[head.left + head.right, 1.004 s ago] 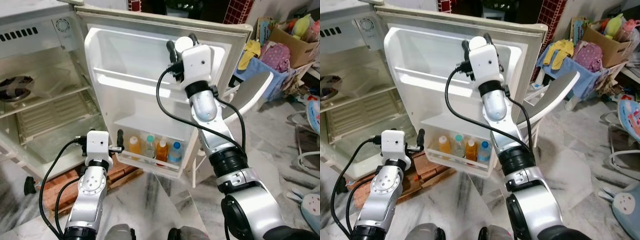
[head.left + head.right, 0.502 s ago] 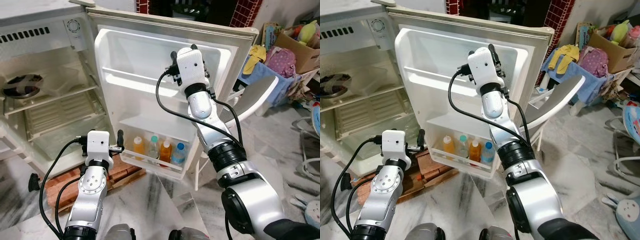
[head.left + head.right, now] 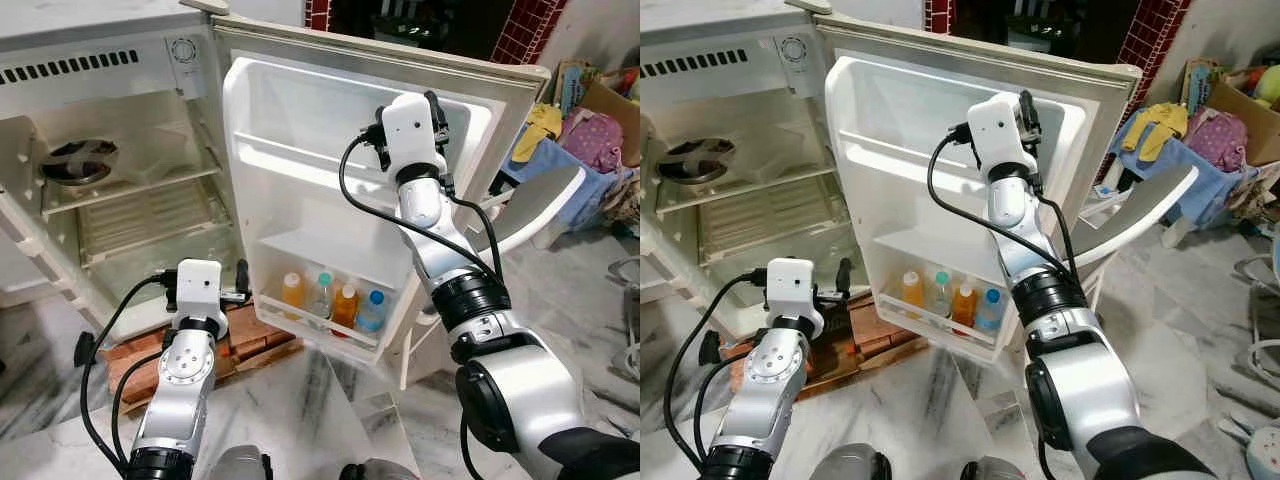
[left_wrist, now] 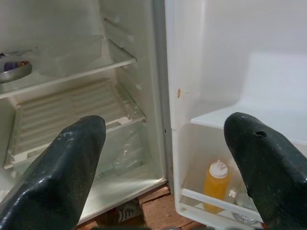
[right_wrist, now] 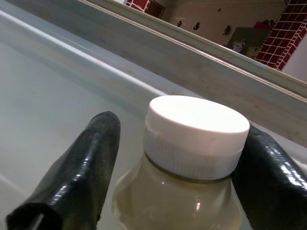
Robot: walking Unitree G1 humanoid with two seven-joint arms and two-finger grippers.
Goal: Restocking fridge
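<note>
The right claw is raised high against the inner face of the open white fridge door, up near the door's top shelf at about 1 o'clock in the head views. Its two black fingers clench a clear plastic bottle of pale yellowish liquid with a white ribbed screw cap — one finger on each side of the neck, the cap standing just above them. In the head views the bottle is mostly hidden behind the white wrist housing.

The left claw hangs low at 7 o'clock, in front of the fridge's bottom edge, its fingers spread wide and released, holding nothing. Between them its wrist camera looks at the seam where the fridge body meets the door.

The lowest door rack at 6 o'clock holds four bottles in a row: an orange squeeze bottle with a white nozzle, a clear bottle with a green cap, an orange-filled bottle with an orange cap and a blue-capped bottle, standing just beside one another.

The white fridge cabinet stands open at 10 o'clock, with a metal bowl on its upper clear shelf and a wire-ribbed shelf below. Red bricks and a wooden board lie on the marble floor beneath the door. At 3 o'clock, a white plastic chair stands behind the door, with a pile of coloured cloth beyond.
</note>
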